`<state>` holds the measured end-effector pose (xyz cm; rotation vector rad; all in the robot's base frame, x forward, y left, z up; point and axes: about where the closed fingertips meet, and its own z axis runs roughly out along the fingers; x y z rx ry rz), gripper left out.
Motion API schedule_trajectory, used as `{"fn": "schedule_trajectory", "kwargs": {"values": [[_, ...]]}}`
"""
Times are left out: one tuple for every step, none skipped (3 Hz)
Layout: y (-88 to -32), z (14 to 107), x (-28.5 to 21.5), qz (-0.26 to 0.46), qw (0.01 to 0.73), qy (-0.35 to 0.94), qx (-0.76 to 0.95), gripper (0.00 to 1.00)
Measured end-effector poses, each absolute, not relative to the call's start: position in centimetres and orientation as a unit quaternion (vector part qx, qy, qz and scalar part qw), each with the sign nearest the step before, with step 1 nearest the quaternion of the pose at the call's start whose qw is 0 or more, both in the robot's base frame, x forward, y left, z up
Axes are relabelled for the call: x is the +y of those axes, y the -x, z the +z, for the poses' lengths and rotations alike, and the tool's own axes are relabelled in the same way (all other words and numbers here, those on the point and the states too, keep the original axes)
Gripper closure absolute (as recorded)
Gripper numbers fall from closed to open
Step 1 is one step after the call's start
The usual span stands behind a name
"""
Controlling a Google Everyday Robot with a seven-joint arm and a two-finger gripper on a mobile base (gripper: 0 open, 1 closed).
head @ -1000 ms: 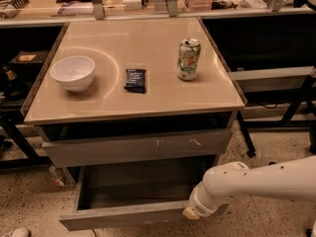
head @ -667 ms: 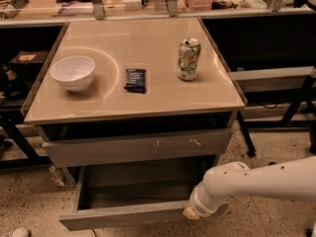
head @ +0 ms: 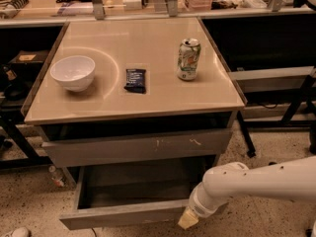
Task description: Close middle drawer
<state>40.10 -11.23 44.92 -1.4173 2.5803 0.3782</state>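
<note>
Starting the push: gripper (head: 188,219) at the front of the middle drawer (head: 118,216), which juts open below the scratched drawer front (head: 133,150) (clenched or released, cannot tell); next likely needs 1 straight shove inward.

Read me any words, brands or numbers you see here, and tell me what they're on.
Can on the tabletop: printing too blurred to read.
Dark packet beside it: label too blurred to read.
Middle drawer, with the gripper at its front: no text.
</note>
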Motion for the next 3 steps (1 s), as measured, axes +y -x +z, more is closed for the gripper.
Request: {"fn": "schedule_trajectory", "kwargs": {"values": [[-40.09, 44.91, -11.23, 0.127, 0.087, 0.476, 0.866, 0.00], [-40.09, 44.91, -11.23, 0.127, 0.087, 0.476, 0.866, 0.00], [-40.09, 44.91, -11.23, 0.127, 0.087, 0.476, 0.866, 0.14]]}}
